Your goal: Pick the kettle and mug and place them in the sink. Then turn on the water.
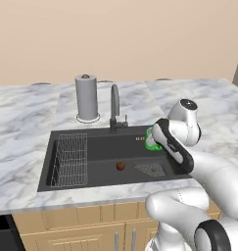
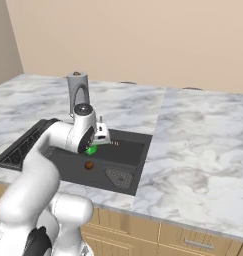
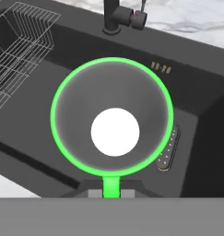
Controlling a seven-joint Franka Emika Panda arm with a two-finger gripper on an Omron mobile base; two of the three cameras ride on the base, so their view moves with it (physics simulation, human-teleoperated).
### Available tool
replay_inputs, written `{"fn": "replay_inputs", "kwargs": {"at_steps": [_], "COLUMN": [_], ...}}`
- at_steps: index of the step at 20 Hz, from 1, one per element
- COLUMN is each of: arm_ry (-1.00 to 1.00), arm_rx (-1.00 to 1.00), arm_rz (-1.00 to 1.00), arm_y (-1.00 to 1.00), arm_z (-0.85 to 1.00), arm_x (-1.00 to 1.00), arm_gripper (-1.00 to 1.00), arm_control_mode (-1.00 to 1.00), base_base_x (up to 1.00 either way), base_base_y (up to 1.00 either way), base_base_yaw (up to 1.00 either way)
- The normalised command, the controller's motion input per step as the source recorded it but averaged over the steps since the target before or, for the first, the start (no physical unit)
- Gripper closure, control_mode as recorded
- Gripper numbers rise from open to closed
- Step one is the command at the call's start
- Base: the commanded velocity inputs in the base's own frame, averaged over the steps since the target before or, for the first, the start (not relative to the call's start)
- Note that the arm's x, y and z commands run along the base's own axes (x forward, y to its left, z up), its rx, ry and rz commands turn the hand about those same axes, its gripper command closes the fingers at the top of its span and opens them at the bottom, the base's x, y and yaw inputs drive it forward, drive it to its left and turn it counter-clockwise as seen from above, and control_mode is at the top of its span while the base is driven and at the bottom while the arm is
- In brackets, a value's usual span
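The green mug point(image 3: 114, 131) hangs upright over the right half of the sink point(image 1: 98, 148), above its floor. My gripper point(image 3: 111, 192) is shut on the mug's handle, which sticks out toward the hand. In the left base view the mug point(image 1: 150, 140) peeks out from behind my hand, close to the sink's back right corner. It shows in the right base view as a green patch point(image 2: 91, 149) under the hand. The kettle is out of view. No water shows at the faucet point(image 1: 114, 104).
A wire rack point(image 1: 69, 159) fills the sink's left end. A small red-brown thing point(image 1: 120, 166) lies on the sink floor beside the drain point(image 1: 151, 169). A tall grey paper-towel roll point(image 1: 86, 97) stands behind the sink, left of the faucet. Marble counter point(image 2: 198, 145) surrounds the sink.
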Motion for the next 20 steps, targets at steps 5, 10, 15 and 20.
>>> {"fn": "replay_inputs", "kwargs": {"at_steps": [5,10,15,20], "arm_ry": [0.14,0.11,0.03,0.0], "arm_rx": [0.0,0.0,0.0,0.0], "arm_rz": [0.17,0.14,0.1,0.08], "arm_y": [0.0,0.0,0.0,0.0], "arm_z": [-0.26,-0.22,-0.29,-0.25], "arm_x": [0.4,0.36,0.26,0.17], "arm_gripper": [1.0,1.0,1.0,1.0], "arm_control_mode": [-1.0,-1.0,-1.0,-1.0], "base_base_x": [0.0,0.0,0.0,0.0], "base_base_y": [0.0,0.0,0.0,0.0], "base_base_yaw": [0.0,0.0,0.0,0.0]}}
